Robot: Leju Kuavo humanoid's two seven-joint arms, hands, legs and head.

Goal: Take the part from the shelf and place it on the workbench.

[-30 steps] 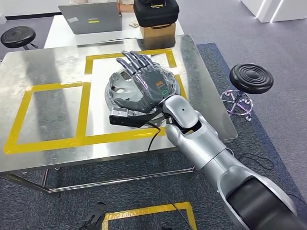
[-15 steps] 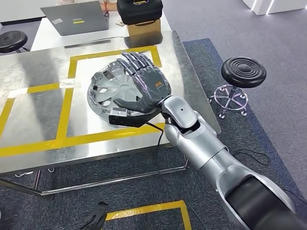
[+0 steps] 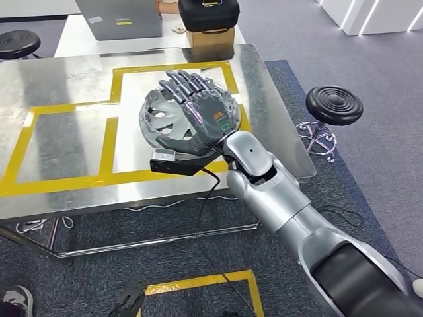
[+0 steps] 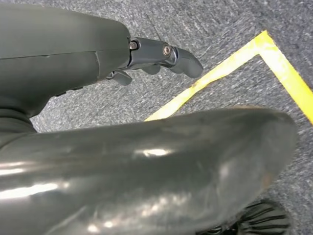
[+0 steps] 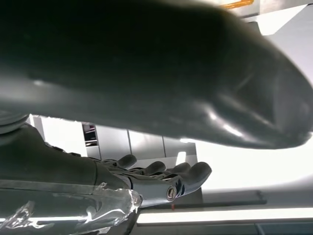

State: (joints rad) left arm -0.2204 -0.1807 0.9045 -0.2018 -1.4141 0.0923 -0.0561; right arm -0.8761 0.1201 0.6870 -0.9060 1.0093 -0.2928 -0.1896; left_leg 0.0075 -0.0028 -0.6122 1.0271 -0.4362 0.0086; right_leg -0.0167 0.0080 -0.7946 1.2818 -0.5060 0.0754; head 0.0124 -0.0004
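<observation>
The part point(image 3: 158, 123), a round silver wheel-cover-like disc with spokes, lies flat on the steel workbench point(image 3: 65, 148), inside the right-hand box of yellow tape. My right hand point(image 3: 199, 115) is stretched palm-down over the disc's right half, fingers straight and spread, thumb lying across its near edge. It grips nothing. In the right wrist view the right hand's fingers point(image 5: 162, 174) also look straight. My left hand point(image 4: 162, 54) hangs over the grey carpet, fingers loosely extended and empty.
A laptop point(image 3: 119, 16) and a black case on a cardboard box point(image 3: 208, 14) stand on the white table behind the bench. A black stool point(image 3: 334, 104) is right of the bench, another point(image 3: 20, 43) at far left. Yellow tape point(image 3: 199, 287) marks the floor. A shoe point(image 3: 15, 300) shows bottom left.
The whole view swung right, then back left and slightly down, so the camera moved. The disc stays in the same taped box and my right hand stays spread over it.
</observation>
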